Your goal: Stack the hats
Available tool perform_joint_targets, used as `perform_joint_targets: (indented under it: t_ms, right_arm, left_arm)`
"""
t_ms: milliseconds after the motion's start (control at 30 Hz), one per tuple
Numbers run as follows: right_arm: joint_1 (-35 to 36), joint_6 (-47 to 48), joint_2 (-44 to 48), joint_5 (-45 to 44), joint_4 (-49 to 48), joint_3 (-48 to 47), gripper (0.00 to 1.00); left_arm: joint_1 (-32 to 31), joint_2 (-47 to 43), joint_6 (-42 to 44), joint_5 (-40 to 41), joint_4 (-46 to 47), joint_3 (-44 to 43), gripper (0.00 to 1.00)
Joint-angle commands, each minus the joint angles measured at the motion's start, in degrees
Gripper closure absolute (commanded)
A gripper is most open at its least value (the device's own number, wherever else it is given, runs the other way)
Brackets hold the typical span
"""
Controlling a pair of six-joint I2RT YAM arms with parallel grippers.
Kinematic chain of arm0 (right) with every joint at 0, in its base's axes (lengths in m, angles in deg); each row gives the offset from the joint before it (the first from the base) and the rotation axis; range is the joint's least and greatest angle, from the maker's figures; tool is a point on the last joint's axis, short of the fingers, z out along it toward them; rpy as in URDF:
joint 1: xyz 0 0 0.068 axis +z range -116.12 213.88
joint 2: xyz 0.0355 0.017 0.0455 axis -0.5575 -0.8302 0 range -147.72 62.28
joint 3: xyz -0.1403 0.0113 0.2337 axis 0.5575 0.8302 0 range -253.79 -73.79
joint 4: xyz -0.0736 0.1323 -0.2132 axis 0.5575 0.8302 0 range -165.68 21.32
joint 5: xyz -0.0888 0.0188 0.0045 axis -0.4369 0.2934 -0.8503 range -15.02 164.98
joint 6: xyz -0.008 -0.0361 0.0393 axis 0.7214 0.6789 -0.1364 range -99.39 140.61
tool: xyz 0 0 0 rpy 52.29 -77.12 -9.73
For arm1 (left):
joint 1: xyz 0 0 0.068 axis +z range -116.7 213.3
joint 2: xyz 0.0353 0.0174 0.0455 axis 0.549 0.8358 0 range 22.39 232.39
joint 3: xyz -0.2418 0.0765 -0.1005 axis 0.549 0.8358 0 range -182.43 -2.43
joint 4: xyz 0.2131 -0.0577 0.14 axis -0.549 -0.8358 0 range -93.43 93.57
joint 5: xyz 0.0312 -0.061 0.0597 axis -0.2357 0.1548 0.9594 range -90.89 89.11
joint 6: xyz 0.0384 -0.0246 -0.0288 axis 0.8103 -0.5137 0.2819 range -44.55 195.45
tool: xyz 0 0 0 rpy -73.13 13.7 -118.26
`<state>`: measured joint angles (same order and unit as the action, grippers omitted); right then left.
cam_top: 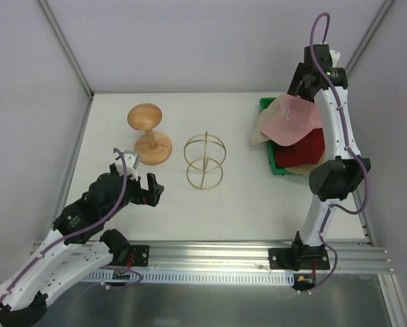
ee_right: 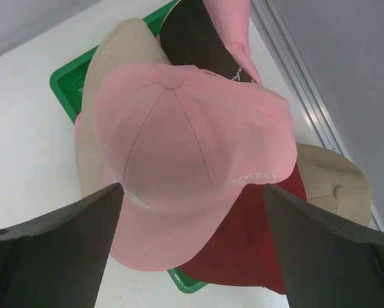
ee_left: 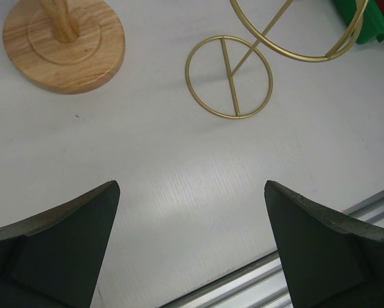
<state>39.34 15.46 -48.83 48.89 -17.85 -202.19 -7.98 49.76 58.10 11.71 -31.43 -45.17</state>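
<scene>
Pink hat (ee_right: 179, 147) (topmost) points its brim nearward

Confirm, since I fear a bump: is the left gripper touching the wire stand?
Apart. The left wrist view shows bare table between the open left gripper and the base ring of the wire stand.
</scene>
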Motion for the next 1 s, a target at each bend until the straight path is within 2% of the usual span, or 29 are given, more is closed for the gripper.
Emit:
perform_joint_targets:
  t_ms: [0, 667, 767, 967]
  right_arm:
    - [-0.62, 2.77, -0.60, -2.57, 2.12, -2.74, 0.03]
    - [-0.88, 4.18, -5.96, -0.38, 1.06, -2.56, 0.18]
    - [-1.06, 4.09, -5.96, 0.33, 0.89, -2.30, 0.26]
    - [-1.15, 3.92, -3.68, 1.21, -0.60, -0.80, 0.58]
  left_arm:
    - [-0.30, 0.31, -0.76, 1.81, 0.99, -1.73, 0.01]
    - [-0.30, -1.89, 0.12, 2.52, 0.99, -0.41, 0.01]
    - [-0.30, -1.98, 0.29, 2.52, 0.99, -0.33, 0.01]
    - [-0.30, -2.15, 0.29, 2.34, 0.99, -0.33, 0.01]
